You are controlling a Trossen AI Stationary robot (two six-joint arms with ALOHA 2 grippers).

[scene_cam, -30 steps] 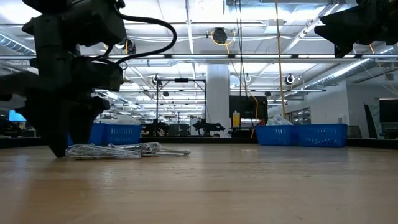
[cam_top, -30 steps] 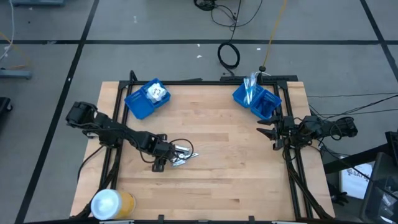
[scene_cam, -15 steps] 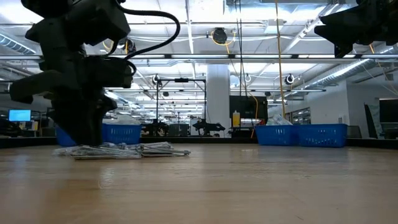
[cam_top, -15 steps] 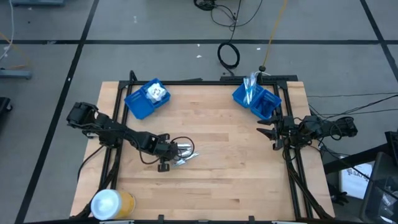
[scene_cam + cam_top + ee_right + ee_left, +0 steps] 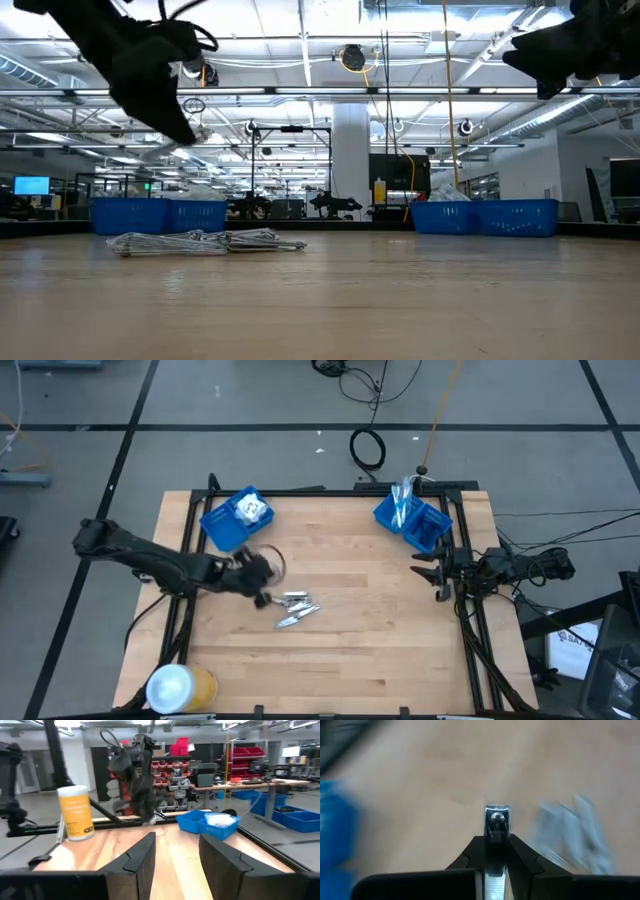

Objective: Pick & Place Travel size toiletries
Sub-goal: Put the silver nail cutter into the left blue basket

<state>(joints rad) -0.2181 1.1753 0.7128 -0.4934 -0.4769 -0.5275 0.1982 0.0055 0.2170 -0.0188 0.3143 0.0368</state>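
The left claw is carrying a silver nail clipper, clenched on it, above the surface; more nail clippers are lying just beside it, unplaced.

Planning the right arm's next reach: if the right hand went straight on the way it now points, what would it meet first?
The right hand is open, pointing across bare table toward the left hand. That hand looks first in line; the silver nail clippers seem off to one side. Depth is unclear.

Both arms are dark, jointed black links with black cables looping along them. The left gripper carries a curled cable loop; the right gripper's two fingers are broad, dark, angular blades.
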